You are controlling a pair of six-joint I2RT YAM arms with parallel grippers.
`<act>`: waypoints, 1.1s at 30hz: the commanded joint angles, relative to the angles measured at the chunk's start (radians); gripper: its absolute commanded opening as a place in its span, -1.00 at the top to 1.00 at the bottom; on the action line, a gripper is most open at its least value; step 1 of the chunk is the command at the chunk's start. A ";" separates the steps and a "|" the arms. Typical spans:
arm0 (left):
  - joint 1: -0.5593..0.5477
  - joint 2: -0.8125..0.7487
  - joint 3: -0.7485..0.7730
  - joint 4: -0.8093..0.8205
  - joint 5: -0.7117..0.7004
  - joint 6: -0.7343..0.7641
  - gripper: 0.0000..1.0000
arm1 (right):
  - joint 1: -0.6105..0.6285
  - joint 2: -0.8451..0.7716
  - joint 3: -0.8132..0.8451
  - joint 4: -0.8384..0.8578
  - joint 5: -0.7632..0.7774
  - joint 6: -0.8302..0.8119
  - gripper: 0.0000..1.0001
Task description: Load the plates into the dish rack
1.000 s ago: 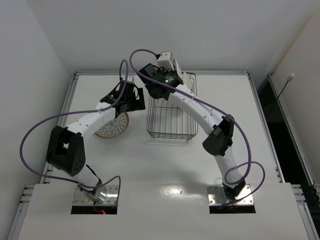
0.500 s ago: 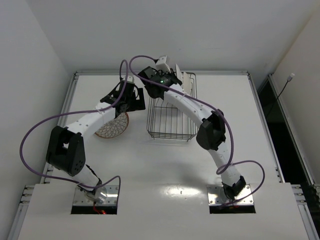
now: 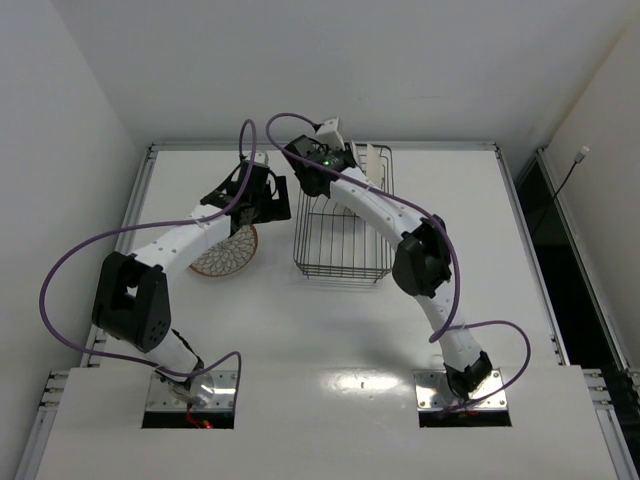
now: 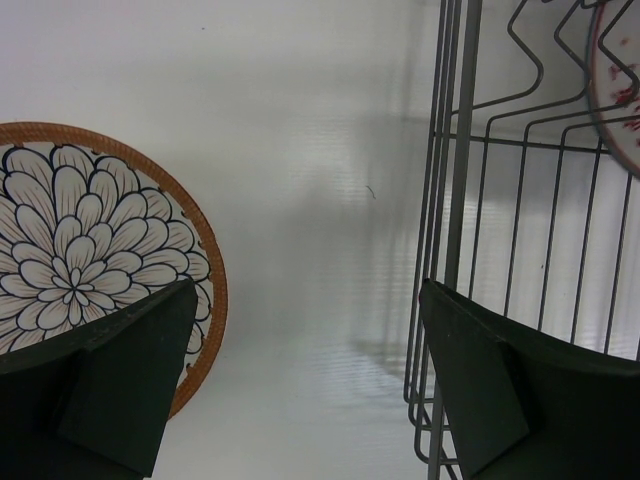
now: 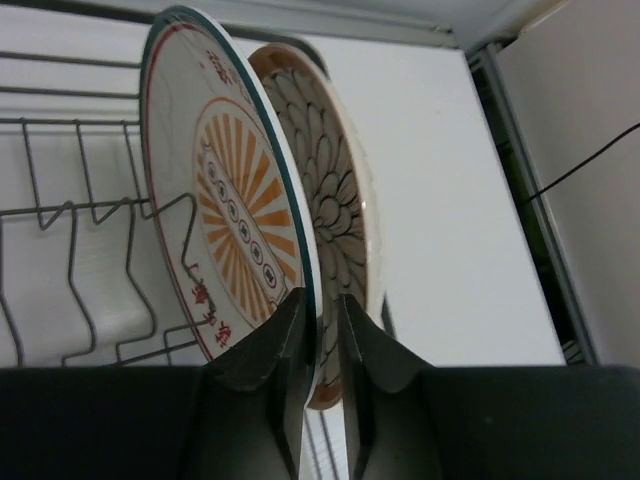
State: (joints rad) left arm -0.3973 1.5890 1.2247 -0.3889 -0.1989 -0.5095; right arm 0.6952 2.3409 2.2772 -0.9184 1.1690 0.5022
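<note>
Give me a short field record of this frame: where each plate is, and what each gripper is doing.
in dish rack: medallion plate and a scale-patterned plate, both upright, side by side
on table: third plate, flat, left of the rack
right gripper: shut on the medallion plate's rim
left gripper: open, empty, over the table between third plate and rack
left to load: third plate

White table (image 3: 300,330): patterned plate (image 3: 228,256) lying flat; dish rack (image 3: 340,277) near, apart.
</note>
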 commanded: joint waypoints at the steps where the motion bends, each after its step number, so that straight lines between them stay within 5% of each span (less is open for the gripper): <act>1: 0.009 -0.015 0.018 0.007 0.004 -0.007 -0.84 | -0.006 0.011 -0.030 0.009 -0.048 0.065 0.66; 8: 0.009 -0.015 0.027 0.007 -0.040 0.002 -0.84 | 0.007 -0.034 -0.042 -0.022 -0.108 0.090 0.29; 9: 0.009 -0.015 0.027 0.007 -0.053 0.002 -0.84 | 0.007 -0.046 -0.042 -0.022 -0.117 0.090 0.05; 14: 0.009 0.006 0.027 -0.002 -0.145 0.020 -0.84 | 0.062 -0.220 -0.056 -0.066 -0.202 0.078 -0.46; 15: 0.009 0.032 0.038 -0.025 -0.189 0.020 -0.87 | 0.063 -0.254 -0.065 -0.056 -0.288 0.043 -0.99; 21: 0.009 0.109 0.038 -0.047 -0.287 0.011 -0.90 | 0.128 -0.498 -0.177 -0.053 -0.521 0.042 -1.00; 27: 0.009 0.213 0.056 -0.080 -0.330 0.020 -0.90 | 0.185 -0.877 -0.541 0.071 -0.591 0.107 -1.00; 33: 0.018 0.299 0.076 -0.091 -0.320 0.049 -0.90 | 0.185 -1.100 -0.697 0.087 -0.609 0.163 -1.00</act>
State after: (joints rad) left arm -0.3935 1.8587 1.2530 -0.4770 -0.5011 -0.4828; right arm 0.8787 1.2690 1.6272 -0.8688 0.5987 0.6132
